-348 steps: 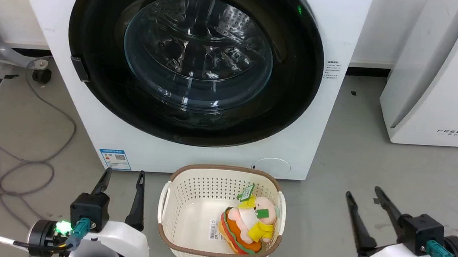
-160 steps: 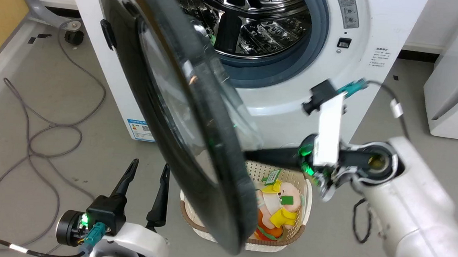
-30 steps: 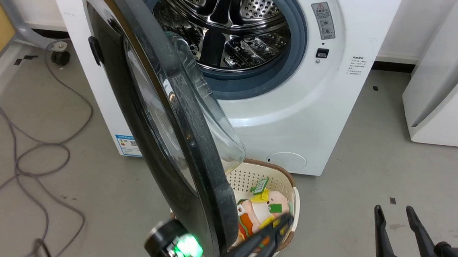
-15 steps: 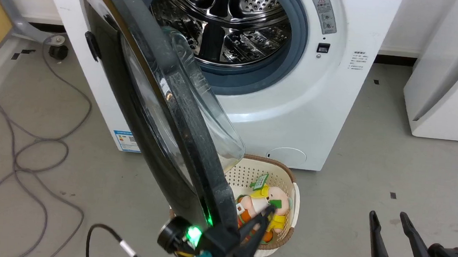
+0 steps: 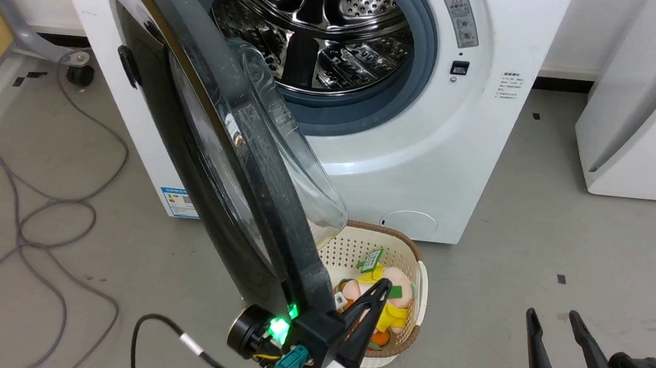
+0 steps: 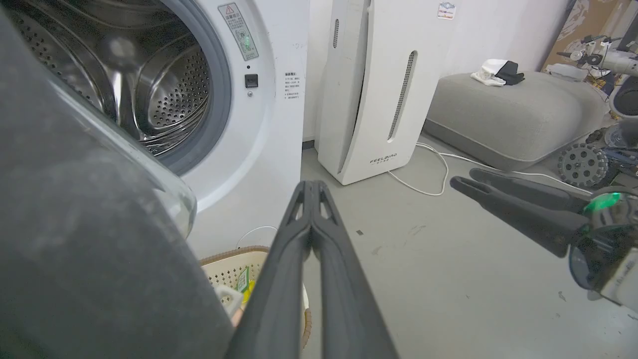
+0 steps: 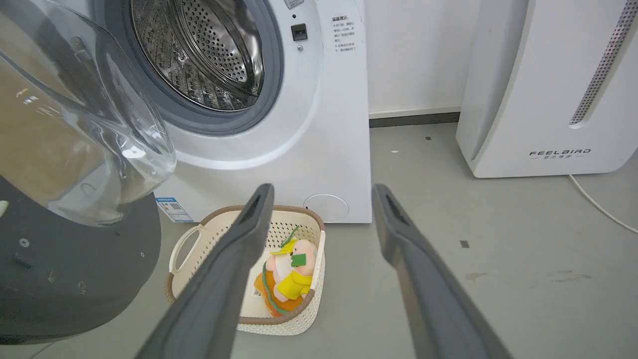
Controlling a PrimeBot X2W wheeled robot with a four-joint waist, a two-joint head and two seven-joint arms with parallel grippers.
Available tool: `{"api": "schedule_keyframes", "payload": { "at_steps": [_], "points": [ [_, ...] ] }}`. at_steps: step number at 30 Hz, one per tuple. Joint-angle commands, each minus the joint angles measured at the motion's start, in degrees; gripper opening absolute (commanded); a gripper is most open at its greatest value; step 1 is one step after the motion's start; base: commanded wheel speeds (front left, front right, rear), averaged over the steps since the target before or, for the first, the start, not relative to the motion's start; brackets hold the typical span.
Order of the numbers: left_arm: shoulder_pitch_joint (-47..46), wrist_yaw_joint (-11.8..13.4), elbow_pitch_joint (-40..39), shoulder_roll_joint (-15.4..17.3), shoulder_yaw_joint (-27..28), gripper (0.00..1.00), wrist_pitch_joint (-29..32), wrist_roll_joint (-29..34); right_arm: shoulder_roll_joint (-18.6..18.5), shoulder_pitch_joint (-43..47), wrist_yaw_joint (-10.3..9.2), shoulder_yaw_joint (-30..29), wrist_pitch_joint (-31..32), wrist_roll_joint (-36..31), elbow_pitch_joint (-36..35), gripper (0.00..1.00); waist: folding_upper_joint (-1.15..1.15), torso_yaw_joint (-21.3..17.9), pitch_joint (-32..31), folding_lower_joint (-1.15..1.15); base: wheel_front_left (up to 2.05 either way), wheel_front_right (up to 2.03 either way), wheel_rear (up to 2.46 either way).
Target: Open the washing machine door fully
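A cream perforated basket [image 5: 417, 282] with a brown rim stands on the floor [image 5: 531, 244] right in front of the white washer [image 5: 439, 168]. A plush toy [image 5: 400, 290] in pink, yellow and orange lies in it, with green tags on it. Above, the grey-ringed drum [image 5: 315, 33] shows its holed steel wall.

Half a second ago the left tool [image 6: 311, 186] sat lower in the head view, with its tips over the toy's near side. Now it has come up a little, and its tips reach further across the basket. At the start of the recording the washing machine door [image 5: 214, 159] was shut flat on the washer. Now it stands swung out on its hinge at the washer's left, nearly edge-on to the head camera, its glass bowl facing the drum.

The left tool has its fingers pressed together. It lies just beside the door's lower free edge, on the glass-bowl side; whether it touches the rim cannot be told. The right tool [image 5: 551, 315] has its fingers apart, holds nothing, and is low at the right, well away from the door
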Motion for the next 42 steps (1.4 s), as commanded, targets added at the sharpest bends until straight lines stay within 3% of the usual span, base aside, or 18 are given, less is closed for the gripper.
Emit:
{"api": "schedule_keyframes", "payload": {
  "at_steps": [1,14,26,33,42],
  "points": [
    [0.46,0.77,-0.21,1.00,1.04,0.00,0.03,-0.32,0.23,-0.69,0.03,0.03,-0.38,0.34,0.26,1.00,0.00,0.12,-0.04,0.00,0.00,0.00,0.00],
    [9.83,5.36,-11.27,4.15,1.91,0.00,2.52,-1.11,0.23,-0.51,0.03,-0.12,-0.60,0.82,2.49,1.00,0.00,3.01,-0.94,0.00,0.00,0.00,0.00],
    [15.58,9.27,-17.65,6.53,3.95,0.00,4.26,-1.55,0.23,0.61,0.03,-0.67,0.03,0.74,3.08,1.00,0.00,8.84,-1.93,0.00,0.00,0.00,0.00],
    [17.08,10.46,-18.63,7.57,5.03,0.00,3.68,-1.61,0.23,0.74,0.03,-2.04,0.52,0.51,3.05,1.00,0.00,13.50,-2.66,0.00,0.00,0.00,0.00],
    [17.54,13.34,-15.03,9.62,11.40,0.00,0.38,-3.03,0.23,0.35,0.03,-1.70,0.90,0.73,3.03,1.00,0.00,16.81,-2.20,0.00,0.00,0.00,0.00]
  ]
}}
